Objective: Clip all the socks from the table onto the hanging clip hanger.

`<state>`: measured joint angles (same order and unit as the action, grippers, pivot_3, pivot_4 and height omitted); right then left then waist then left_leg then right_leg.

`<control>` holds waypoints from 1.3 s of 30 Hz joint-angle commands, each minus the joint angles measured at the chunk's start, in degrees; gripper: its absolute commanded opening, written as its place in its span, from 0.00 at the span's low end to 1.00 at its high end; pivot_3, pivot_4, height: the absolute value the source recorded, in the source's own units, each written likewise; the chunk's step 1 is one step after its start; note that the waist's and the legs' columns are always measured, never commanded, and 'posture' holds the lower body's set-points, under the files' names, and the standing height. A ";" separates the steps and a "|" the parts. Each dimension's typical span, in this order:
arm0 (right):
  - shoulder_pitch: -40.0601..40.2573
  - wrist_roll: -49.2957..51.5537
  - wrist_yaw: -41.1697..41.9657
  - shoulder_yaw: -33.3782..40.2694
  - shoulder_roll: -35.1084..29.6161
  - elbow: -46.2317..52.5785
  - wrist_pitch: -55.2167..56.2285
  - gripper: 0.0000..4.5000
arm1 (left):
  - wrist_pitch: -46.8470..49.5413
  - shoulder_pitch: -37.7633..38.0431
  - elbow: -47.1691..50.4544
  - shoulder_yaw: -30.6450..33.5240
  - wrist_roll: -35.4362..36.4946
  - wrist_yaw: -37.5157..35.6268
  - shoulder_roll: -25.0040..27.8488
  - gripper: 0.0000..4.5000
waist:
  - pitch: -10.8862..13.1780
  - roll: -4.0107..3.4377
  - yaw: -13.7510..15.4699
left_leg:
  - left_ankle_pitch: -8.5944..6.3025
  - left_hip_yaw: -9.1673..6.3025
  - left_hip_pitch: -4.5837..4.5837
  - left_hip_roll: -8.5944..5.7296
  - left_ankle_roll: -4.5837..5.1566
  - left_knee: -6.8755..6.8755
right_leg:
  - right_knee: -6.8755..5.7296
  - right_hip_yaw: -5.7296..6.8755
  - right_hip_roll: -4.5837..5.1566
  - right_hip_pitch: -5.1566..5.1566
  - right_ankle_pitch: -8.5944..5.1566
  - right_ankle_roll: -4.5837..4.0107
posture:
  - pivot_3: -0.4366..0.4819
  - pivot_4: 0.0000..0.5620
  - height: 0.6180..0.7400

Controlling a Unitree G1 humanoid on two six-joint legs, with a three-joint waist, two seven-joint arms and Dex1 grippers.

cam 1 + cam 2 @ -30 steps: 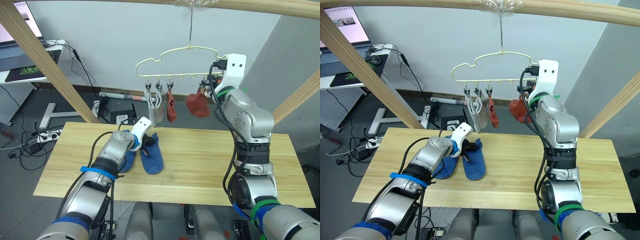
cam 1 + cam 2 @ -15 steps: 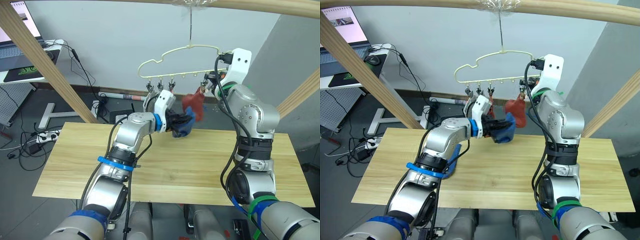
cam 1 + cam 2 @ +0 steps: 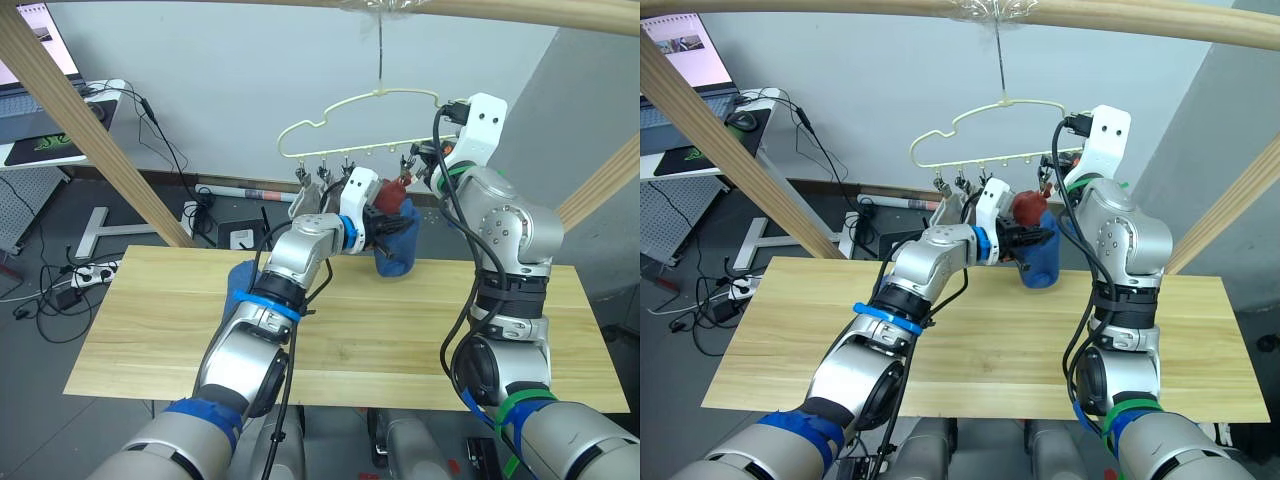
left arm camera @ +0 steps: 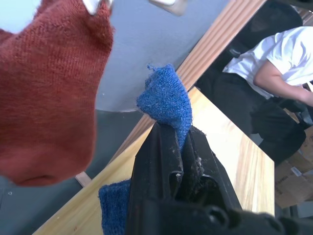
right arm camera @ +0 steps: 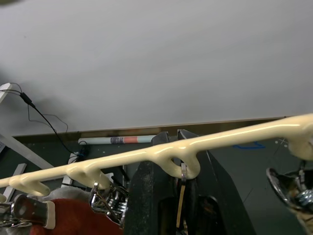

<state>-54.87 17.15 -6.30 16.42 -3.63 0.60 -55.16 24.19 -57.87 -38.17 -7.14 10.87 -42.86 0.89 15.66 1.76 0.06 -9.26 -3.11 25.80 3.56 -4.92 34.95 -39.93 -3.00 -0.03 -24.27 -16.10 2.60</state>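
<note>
The left gripper (image 3: 378,222) is raised to the clip row, fingers pinched tight on a blue sock (image 3: 398,245); in the left wrist view the knit pokes out past the fingertips (image 4: 168,142) and the rest droops below. It hangs just beside the rust-red sock (image 3: 1028,207) already clipped up. The right gripper (image 3: 1052,176) is up at the clip hanger (image 3: 345,125) — in its wrist view the fingers straddle one clip's (image 5: 181,183) loop under the pale rail, but whether they're squeezing it I cannot tell.

Risks, as I judge them: only a small tuft of sock shows past the fingertips, so the clip may bite too little and drop it. The hanger swings free on its hook — a nudge from either arm could shift the clip off line. The red sock is close enough to get caught in the same clip.

A 2nd blue sock (image 3: 240,280) lies on the table (image 3: 400,330), partly behind the left arm. Grey socks (image 3: 300,205) hang at the hanger's left end.
</note>
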 commanded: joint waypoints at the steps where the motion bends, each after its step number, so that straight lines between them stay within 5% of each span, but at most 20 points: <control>1: -1.73 1.61 -0.03 0.23 0.09 4.18 0.02 0.00 | -3.57 -3.76 -2.39 1.32 -0.02 0.93 -1.39 0.00 | 0.00 0.00 -0.08 | 0.00 0.00 0.00 0.00 0.00 0.00 | 0.00 0.00 0.00 0.00 0.00 0.00 | 0.56 0.37 1.00; 29: -0.91 1.41 -0.51 0.30 0.98 4.48 0.01 0.00 | -7.13 -10.13 -9.34 5.12 0.62 0.63 -3.69 0.00 | 0.00 0.00 -0.19 | 0.00 0.00 0.02 0.00 0.00 -0.02 | 0.02 0.01 0.00 -0.01 0.00 0.00 | 0.56 0.37 1.00; 36: -0.93 1.13 -0.84 0.13 0.78 4.56 -0.08 0.53 | -6.84 -9.87 -9.10 4.91 0.06 0.38 -3.57 0.00 | 0.00 0.00 -0.19 | 0.00 0.00 0.02 0.00 0.00 -0.02 | 0.02 0.01 0.00 -0.01 0.00 0.00 | 0.57 0.37 1.00; 39: -0.85 1.38 -1.00 0.14 0.81 4.75 -0.18 0.53 | -6.73 -9.65 -9.07 4.50 -0.48 0.35 -3.41 0.00 | 0.00 0.00 -0.20 | 0.00 0.00 0.02 0.00 0.00 -0.02 | 0.02 0.01 0.00 -0.02 0.00 0.00 | 0.57 0.37 1.00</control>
<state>-54.79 17.48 -7.62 16.80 -2.55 1.80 -55.77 18.19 -66.03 -48.44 -2.22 10.56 -42.05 -2.23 15.66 1.76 -0.15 -9.26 -3.11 25.82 3.56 -4.92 34.92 -39.91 -2.99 -0.03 -24.29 -16.10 2.60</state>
